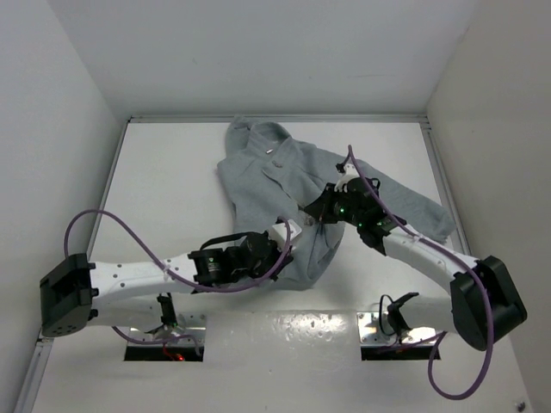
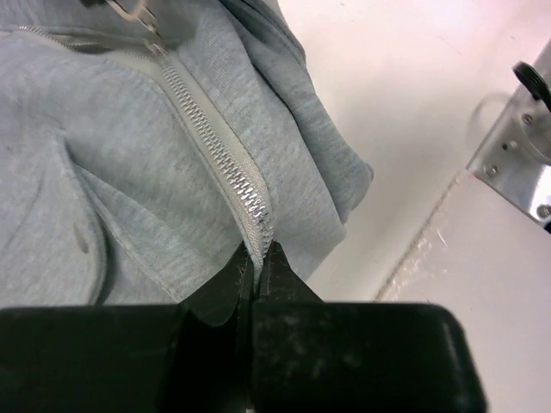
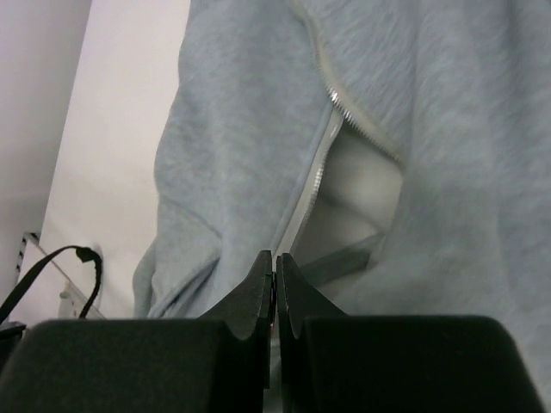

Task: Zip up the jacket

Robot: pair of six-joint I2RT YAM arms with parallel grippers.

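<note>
Anchoring zipper (image 2: 219,155) foot of jacket (image 2: 112,155) between clamped left gripper (image 2: 256,262) jaws; right gripper (image 3: 275,267) pinched shut, grasp unclear; next calls for taut pull away from jaws

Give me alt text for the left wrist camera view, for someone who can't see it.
The left gripper is shut on the near end of the silver zipper on a grey jacket; its closed teeth run up and left to the slider. White table lies to the right.
</note>
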